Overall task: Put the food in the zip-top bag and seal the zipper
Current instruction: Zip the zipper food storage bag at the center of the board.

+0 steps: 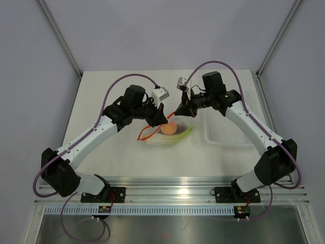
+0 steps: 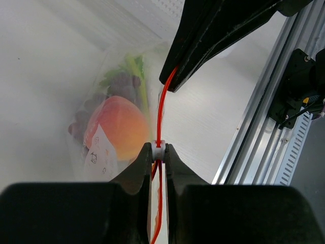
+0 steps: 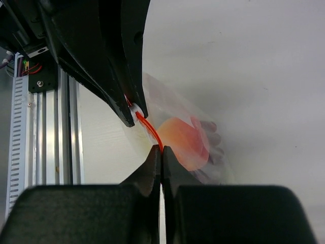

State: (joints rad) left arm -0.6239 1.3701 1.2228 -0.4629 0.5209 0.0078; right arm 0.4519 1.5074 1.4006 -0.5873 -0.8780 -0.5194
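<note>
Clear tray [image 1: 229, 134] lies right of the bag [image 1: 162, 140], its zipper [image 2: 161, 109] pinched.

grapes [image 2: 122, 81] blurred behind peach [image 2: 119, 129], zipper [image 2: 161, 109] end cut off below

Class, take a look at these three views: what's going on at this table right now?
Two robot arms are working on a small clear plastic zip-top bag. A round orange-pink peach, dark red grapes and pale-green stalks already lie inside. The left gripper is shut on the white slider of the thin orange-red zipper strip. The right gripper pinches the same strip farther along. How much is sealed cannot be told.
</note>
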